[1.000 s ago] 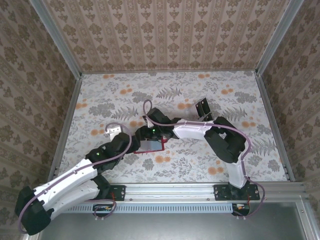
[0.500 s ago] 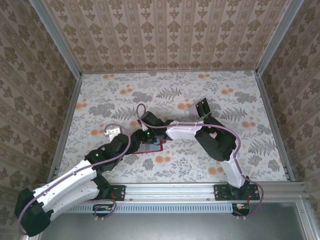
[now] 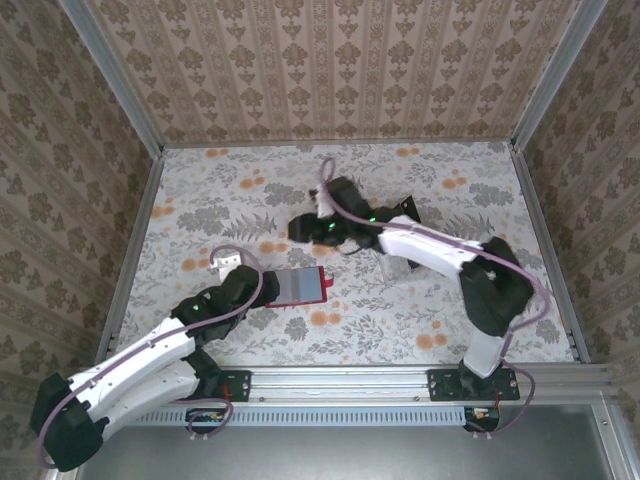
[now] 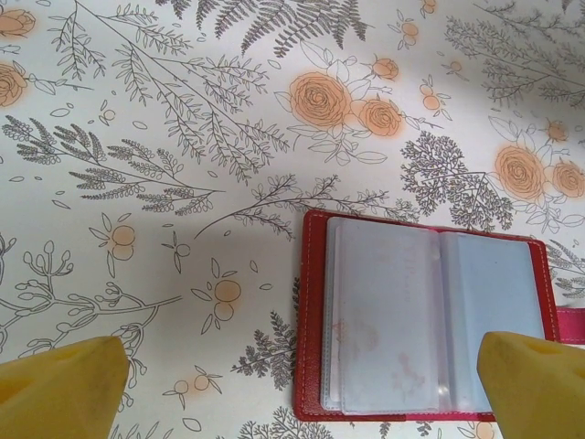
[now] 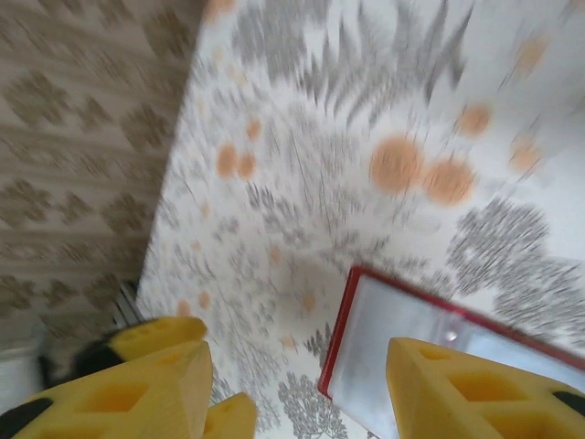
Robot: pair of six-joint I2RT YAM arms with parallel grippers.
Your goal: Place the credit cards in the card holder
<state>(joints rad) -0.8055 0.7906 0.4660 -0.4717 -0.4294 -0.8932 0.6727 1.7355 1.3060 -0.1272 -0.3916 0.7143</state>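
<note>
Close ahead of wide-open, empty left gripper (image 4: 299, 393): small red folding wallet (image 4: 425, 320) with greyish sleeves, opened flat, long axis across jaws; half-open, empty right gripper (image 3: 300, 228) farther off.

Top camera looks down from 6 o'clock, far. Both wrist cameras face the floral-print table (image 4: 137, 119) closely, sharing the open red folding wallet (image 4: 416, 334), also central overhead.

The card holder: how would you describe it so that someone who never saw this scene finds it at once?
On the flowered table, look near the middle, just ahead of the left arm. The card holder lies open and flat there; its red border around grey sleeves sets it apart from the dark cards farther back.
</note>
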